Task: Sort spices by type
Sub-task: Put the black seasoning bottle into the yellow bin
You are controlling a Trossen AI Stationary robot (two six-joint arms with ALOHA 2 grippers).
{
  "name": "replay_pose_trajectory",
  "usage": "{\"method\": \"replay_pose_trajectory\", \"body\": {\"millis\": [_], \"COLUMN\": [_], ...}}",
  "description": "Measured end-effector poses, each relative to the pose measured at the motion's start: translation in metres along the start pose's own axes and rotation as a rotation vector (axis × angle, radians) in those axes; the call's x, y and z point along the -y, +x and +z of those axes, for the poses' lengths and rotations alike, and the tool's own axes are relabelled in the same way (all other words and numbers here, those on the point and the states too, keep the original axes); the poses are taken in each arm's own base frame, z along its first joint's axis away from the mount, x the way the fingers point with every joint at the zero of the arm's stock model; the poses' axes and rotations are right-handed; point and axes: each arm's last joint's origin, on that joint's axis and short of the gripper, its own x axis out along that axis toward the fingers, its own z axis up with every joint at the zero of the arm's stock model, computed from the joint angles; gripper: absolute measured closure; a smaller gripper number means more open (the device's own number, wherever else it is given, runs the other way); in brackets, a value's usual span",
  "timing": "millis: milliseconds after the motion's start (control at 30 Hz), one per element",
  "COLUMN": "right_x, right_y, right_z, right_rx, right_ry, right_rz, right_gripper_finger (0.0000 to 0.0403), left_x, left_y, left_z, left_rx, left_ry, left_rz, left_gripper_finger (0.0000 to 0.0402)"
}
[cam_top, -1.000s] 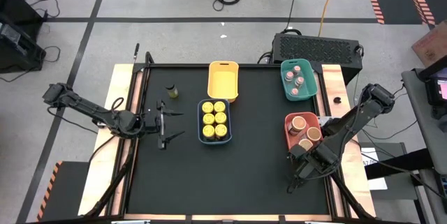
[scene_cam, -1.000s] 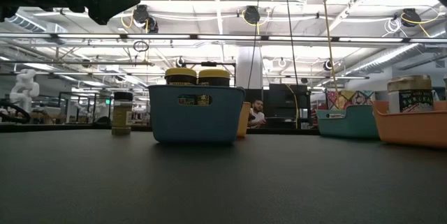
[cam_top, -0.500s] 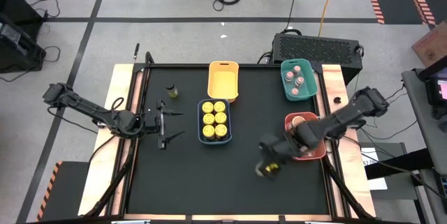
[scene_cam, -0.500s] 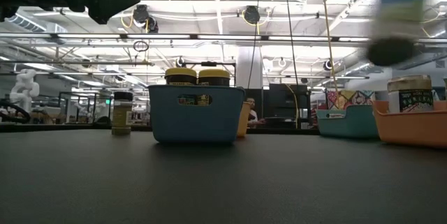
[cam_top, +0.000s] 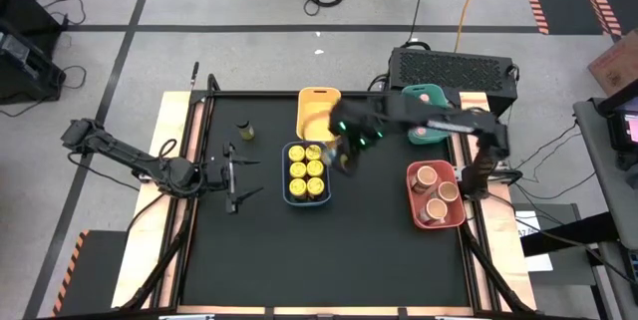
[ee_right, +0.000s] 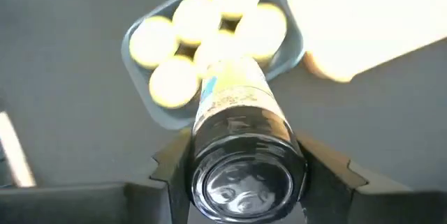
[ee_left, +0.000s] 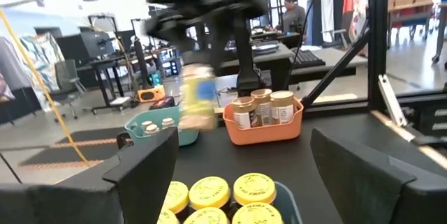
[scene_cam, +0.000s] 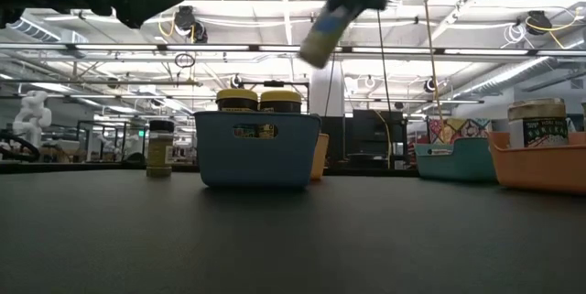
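1. Across the black matte desk (cam_top: 329,260), four plastic trays sit toward the far half: the yellow tray (cam_top: 318,113), the blue tray (cam_top: 306,172) just in front of it, the green tray (cam_top: 427,119) and the red tray (cam_top: 435,195) on your right. All are smooth, rigid, rounded rectangles.

2. Your right arm reaches in from the right edge. Its right hand (cam_top: 349,151) hangs above the blue tray's far right corner, at the gap toward the yellow tray, well above the desk in the low view.

3. The right hand is closed around a spice jar (ee_right: 237,119): a smooth cylinder with a pale label and a blue patch, its glossy dark base facing the wrist camera. The jar's long axis points away from the hand, down toward the blue tray, and it looks tilted rather than upright.

4. That tray lies directly beyond the jar and already carries six yellow-lidded jars (cam_top: 305,168), packed touching. I judge there is little free room.

5. Your left hand (cam_top: 242,177) waits with fingers spread wide, empty, near the left edge. It is farther from the trays than the right.

6. One lone dark-lidded jar (cam_top: 244,131) stands upright on bare desk, nearest the left hand.
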Motion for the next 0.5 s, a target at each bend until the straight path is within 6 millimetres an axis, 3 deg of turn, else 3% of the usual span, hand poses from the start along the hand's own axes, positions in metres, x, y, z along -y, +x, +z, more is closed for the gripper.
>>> {"method": "replay_pose_trajectory", "body": {"millis": [233, 500], "right_x": [0.064, 0.127], "right_y": [0.030, 0.064], "right_z": [0.056, 0.081], "right_rx": [-0.009, -0.039], "right_ry": [-0.112, -0.169], "right_rz": [-0.086, -0.139], "right_gripper_finger": [0.0221, 0.0209], "left_x": [-0.003, -0.017], "left_y": [0.001, 0.003], "left_z": [-0.002, -0.025], "left_rx": [-0.022, -0.234], "left_ry": [0.105, 0.130], "left_rz": [0.027, 0.102], "left_gripper_finger": [0.0072, 0.0072]}}
